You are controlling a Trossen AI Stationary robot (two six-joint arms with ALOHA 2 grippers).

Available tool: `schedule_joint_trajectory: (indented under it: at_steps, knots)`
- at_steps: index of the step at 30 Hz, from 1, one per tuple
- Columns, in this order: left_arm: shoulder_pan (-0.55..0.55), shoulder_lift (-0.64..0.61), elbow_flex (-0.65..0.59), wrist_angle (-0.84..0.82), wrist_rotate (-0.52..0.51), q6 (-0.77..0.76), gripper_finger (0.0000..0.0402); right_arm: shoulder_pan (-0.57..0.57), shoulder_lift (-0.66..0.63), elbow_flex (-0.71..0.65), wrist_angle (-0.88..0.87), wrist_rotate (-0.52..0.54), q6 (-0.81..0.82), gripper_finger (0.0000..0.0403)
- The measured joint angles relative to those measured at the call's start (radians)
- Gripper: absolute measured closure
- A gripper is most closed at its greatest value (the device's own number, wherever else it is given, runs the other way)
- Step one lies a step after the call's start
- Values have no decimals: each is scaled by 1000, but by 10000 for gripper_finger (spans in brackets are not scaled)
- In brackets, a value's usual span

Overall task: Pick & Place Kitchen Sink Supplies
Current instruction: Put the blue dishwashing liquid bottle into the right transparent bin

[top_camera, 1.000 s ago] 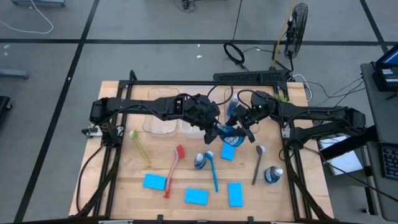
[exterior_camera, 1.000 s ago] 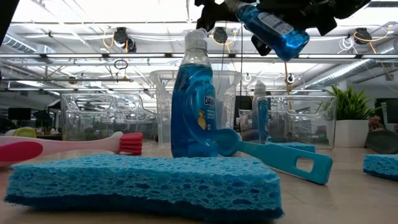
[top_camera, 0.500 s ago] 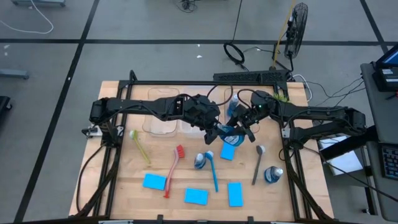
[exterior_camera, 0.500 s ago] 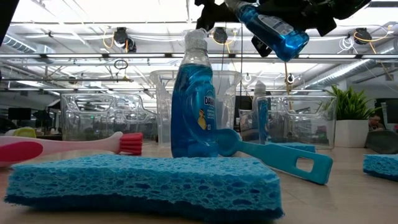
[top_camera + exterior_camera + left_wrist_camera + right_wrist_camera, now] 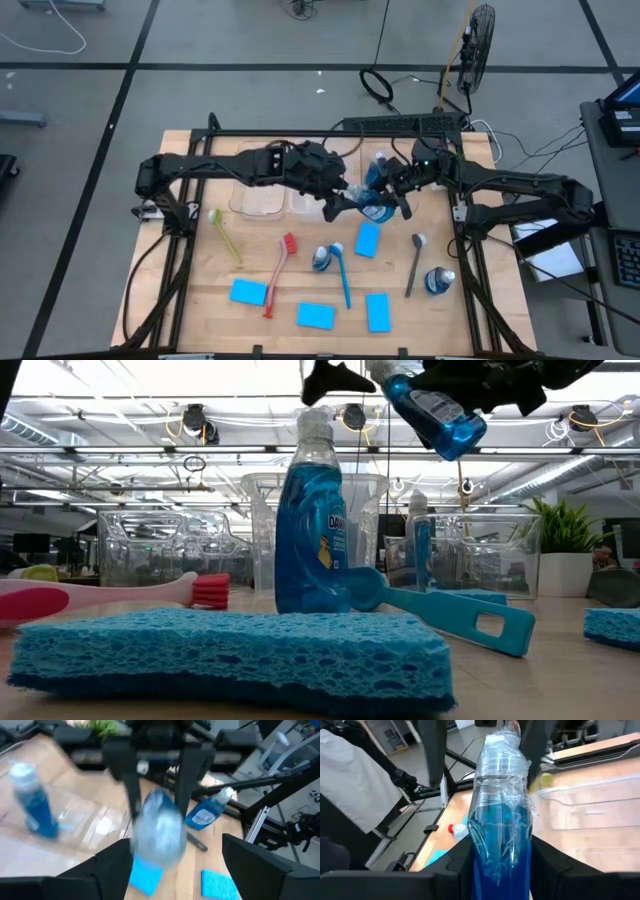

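Above the table, right gripper [image 5: 392, 192] clamped round bottle [image 5: 378, 205].

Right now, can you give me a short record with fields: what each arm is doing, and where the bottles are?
right gripper: jaws shut on raised bottle, above the table's middle
left gripper: jaws open, beside that bottle's cap, not gripping
standing bottle: upright on table
bin bottle: upright in a clear bin
other bottle: upright near the right edge

Two black jointed arms [image 5: 240, 168] with black cables
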Motion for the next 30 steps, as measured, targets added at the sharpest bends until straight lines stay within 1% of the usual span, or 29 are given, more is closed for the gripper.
schedule_joint_trajectory:
  at_steps: [2,4,6,8,13,18,20,26,30]
  knots:
    - [6,-15,1,6,-8,7,96,-19,-20,0,-26,37,-25,273]
    - [14,-35,1,-28,-7,8,95,-37,-43,0,-75,80,-47,273]
    - [18,-46,2,-30,-5,15,95,-57,-68,0,-113,145,-74,273]
    - [18,-63,1,-76,-4,22,94,-72,-103,0,-149,205,-98,273]
    - [18,-65,0,-101,-4,25,94,-92,-196,-18,-197,387,-118,273]
    - [18,-68,0,-134,-4,49,94,-92,-308,-88,-188,579,-93,273]
    - [18,-67,0,-147,-19,53,94,-92,-353,-127,-191,661,-70,273]
    - [18,-83,0,-168,-149,53,94,-90,-474,-258,-93,883,-6,273]
    - [18,-92,0,-182,-217,45,94,-89,-516,-364,77,964,33,273]
